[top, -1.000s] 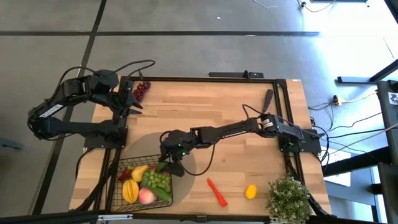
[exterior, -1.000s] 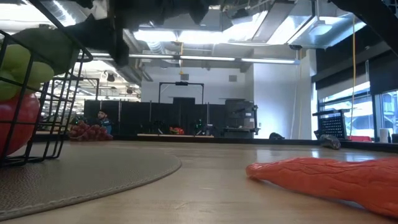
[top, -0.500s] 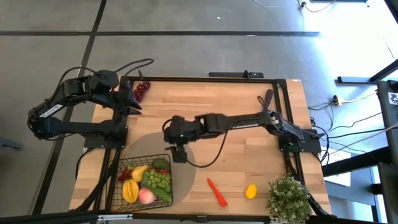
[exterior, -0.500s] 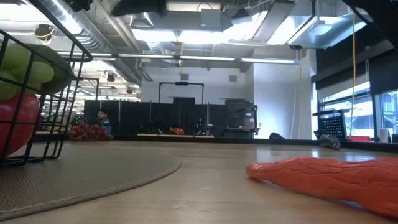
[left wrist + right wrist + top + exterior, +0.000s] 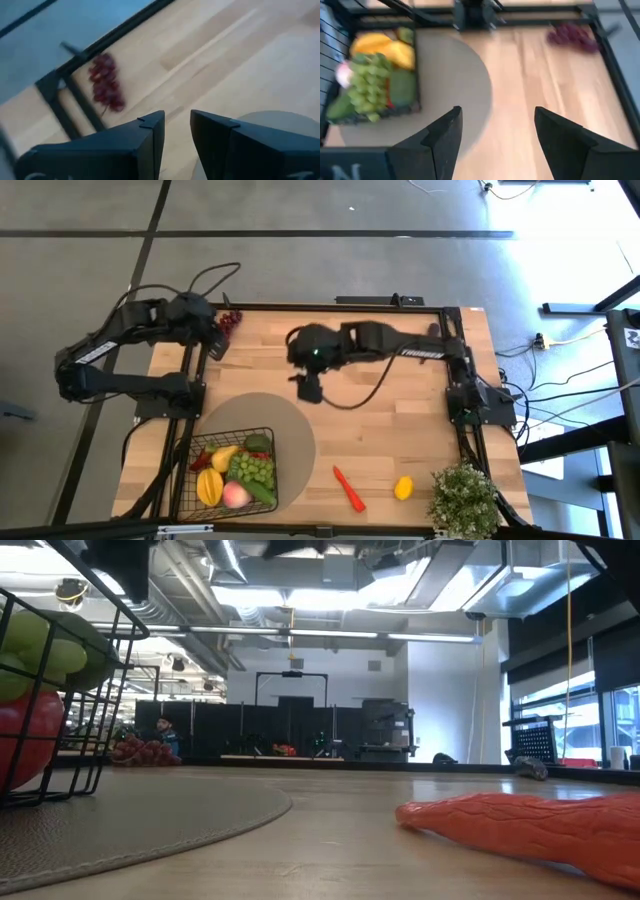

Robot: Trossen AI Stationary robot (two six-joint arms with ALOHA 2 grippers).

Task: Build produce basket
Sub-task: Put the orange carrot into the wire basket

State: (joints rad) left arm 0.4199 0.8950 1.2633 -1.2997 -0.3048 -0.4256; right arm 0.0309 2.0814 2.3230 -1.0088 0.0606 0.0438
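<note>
Right end effector now off basket

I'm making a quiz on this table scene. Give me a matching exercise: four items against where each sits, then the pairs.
Items:
1. purple grapes
2. green grapes
3. red chili
4. potted plant

Places:
A. inside the basket
B. table's near right corner
C. far left corner, beside the left tool
D. bare wood, next to the lemon

Pairs: 1-C, 2-A, 3-D, 4-B

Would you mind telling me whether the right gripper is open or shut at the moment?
Open. In its wrist view the right gripper's two dark fingers stand well apart, with bare table between them and nothing held.
</note>
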